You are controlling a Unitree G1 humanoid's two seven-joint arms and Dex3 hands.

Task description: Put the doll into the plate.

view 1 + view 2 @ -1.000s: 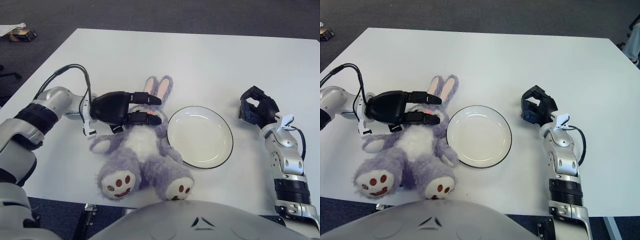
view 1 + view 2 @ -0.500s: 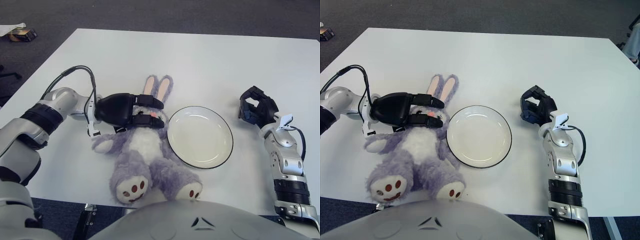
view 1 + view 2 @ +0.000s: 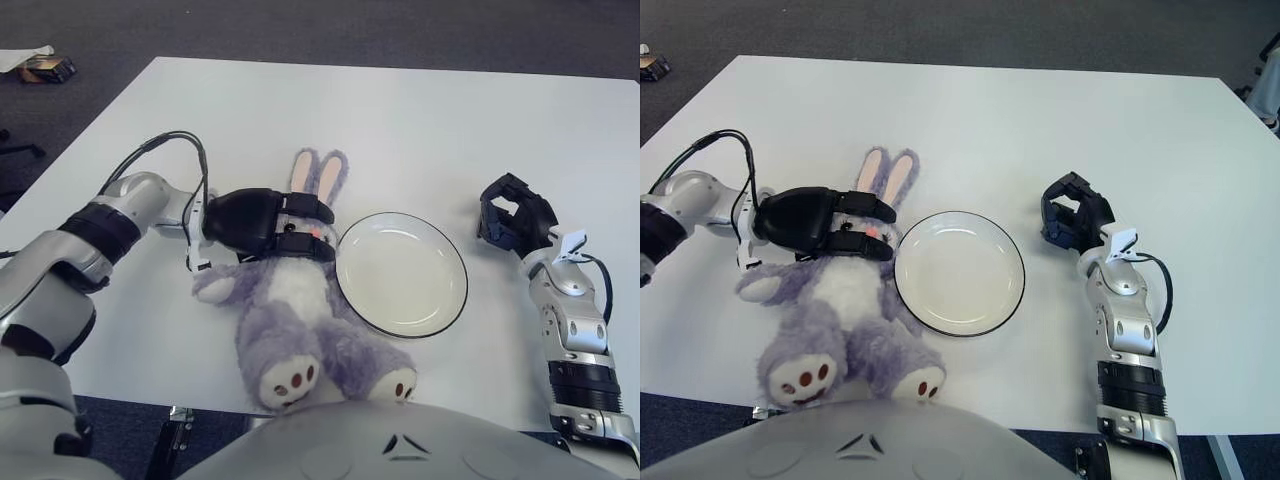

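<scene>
Fingers (image 3: 300, 225) around doll (image 3: 300, 300), now nearer plate (image 3: 401, 272).

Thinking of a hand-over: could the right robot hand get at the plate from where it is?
Probably yes. The right robot hand shows just right of the plate, with only bare table between them; the left robot hand is on the doll.

Bright, even overhead light falls on the white worktop (image 3: 420, 120), which shows no harsh glare. Shadows are soft and faint, a thin one lying just under the left robot hand (image 3: 262, 225). A small highlight sits on the plate (image 3: 401, 273) rim. Both views are sharp throughout
</scene>
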